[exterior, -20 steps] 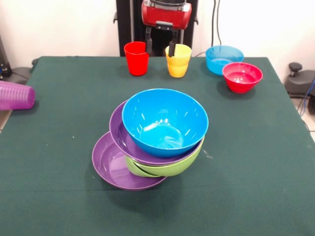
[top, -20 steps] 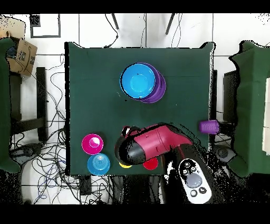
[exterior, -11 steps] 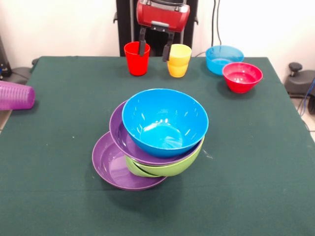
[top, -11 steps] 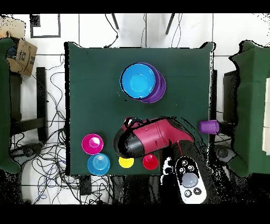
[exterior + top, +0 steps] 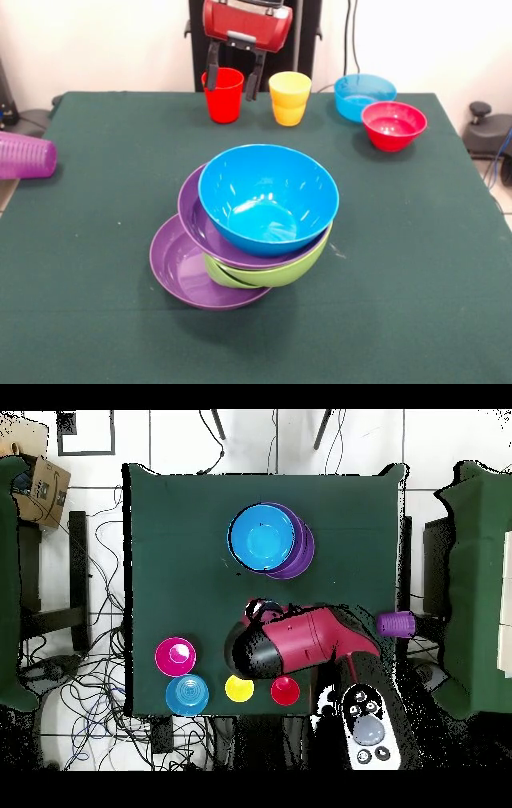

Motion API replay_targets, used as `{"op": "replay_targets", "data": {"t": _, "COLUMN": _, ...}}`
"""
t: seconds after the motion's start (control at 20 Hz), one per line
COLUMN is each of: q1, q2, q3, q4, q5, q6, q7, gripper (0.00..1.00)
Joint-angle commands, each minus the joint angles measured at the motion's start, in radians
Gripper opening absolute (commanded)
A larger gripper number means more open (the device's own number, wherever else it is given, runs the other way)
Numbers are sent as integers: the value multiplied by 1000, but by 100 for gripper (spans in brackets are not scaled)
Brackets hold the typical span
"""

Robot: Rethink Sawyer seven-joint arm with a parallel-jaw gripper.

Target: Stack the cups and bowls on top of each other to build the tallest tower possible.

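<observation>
The tower stands mid-table: a blue bowl [image 5: 268,198] [image 5: 262,537] sits tilted on a purple bowl [image 5: 194,218], a lime green bowl [image 5: 276,274] and a lower purple bowl [image 5: 178,268]. At the far edge the red cup [image 5: 223,96] [image 5: 285,690] and the yellow-orange cup [image 5: 290,98] [image 5: 239,689] stand upright. My gripper [image 5: 232,80] hangs open well above the table, between the tower and the red cup. In the front view one finger is in front of the cup's left side and the other is just to its right, holding nothing. The purple cup [image 5: 24,155] [image 5: 396,623] lies on its side at the table's edge.
A small light blue bowl [image 5: 364,94] [image 5: 186,694] and a small red bowl [image 5: 393,125] [image 5: 175,656] sit at the far right corner in the front view. In the overhead view the red arm [image 5: 300,644] covers the table between the tower and the cups.
My gripper has shifted left in the front view, from over the yellow-orange cup to the red cup, and risen a little. It stays open. Cups and bowls have not moved.
</observation>
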Motion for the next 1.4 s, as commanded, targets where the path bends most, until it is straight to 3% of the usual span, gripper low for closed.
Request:
{"op": "replay_targets", "data": {"t": 0.05, "q1": 30, "q2": 52, "q3": -30, "q4": -34, "q5": 19, "q6": -69, "q7": 109, "gripper": 100}}
{"op": "replay_targets", "data": {"t": 0.75, "q1": 90, "q2": 117, "q3": -70, "q4": -65, "q5": 54, "q6": -109, "q7": 119, "gripper": 100}}
{"op": "replay_targets", "data": {"t": 1.4, "q1": 48, "q2": 113, "q3": -35, "q4": -80, "q5": 101, "q6": -81, "q7": 37, "gripper": 100}}
